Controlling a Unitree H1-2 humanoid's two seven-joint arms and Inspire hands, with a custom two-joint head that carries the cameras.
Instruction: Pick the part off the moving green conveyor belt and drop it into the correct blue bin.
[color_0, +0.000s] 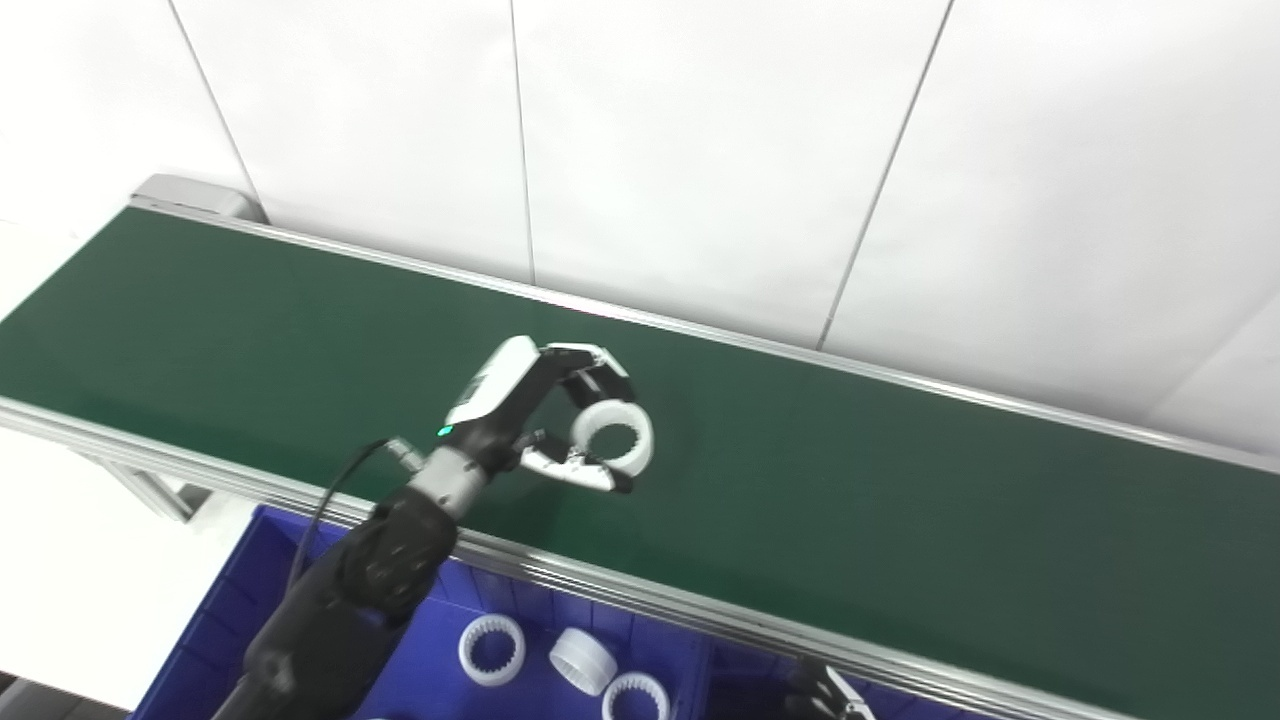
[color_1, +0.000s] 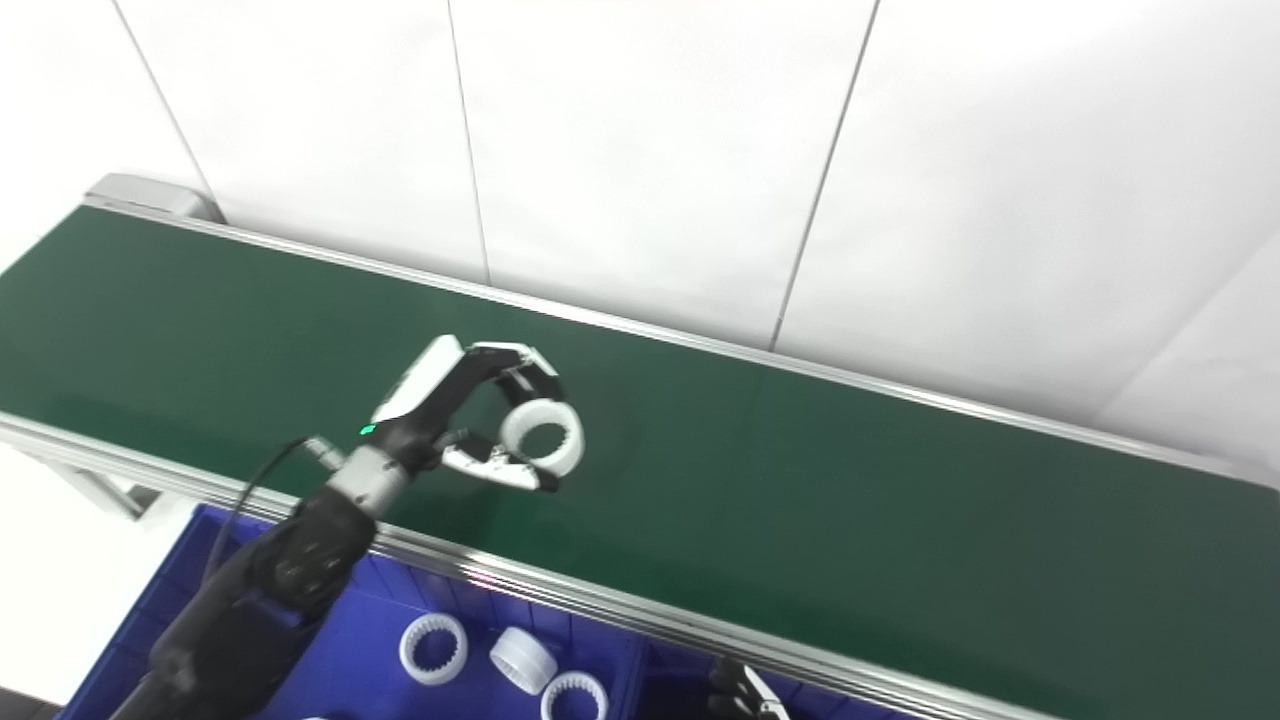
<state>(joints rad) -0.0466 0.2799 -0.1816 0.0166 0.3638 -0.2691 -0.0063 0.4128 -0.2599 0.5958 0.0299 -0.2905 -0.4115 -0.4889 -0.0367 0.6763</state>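
Here, a robot's left hand (color_0: 545, 415) pinches a white ring-shaped part (color_0: 612, 436) over a green conveyor belt (color_0: 900, 500).

The hand's fingers (color_0: 592, 368) curl down over the ring's top edge while the thumb (color_0: 575, 470) presses from below, so the ring sits clamped at the fingertips, its open centre facing the camera. Whether the ring touches the belt or is just above it cannot be told. Behind the hand, beneath its black forearm, a blue bin (color_0: 215, 630) sits beside the belt's near metal rail and holds three similar white toothed rings (color_0: 492, 649). Far to the hand's right, at the bottom edge, only the dark tip of the right hand (color_0: 828, 695) shows; its state cannot be told.
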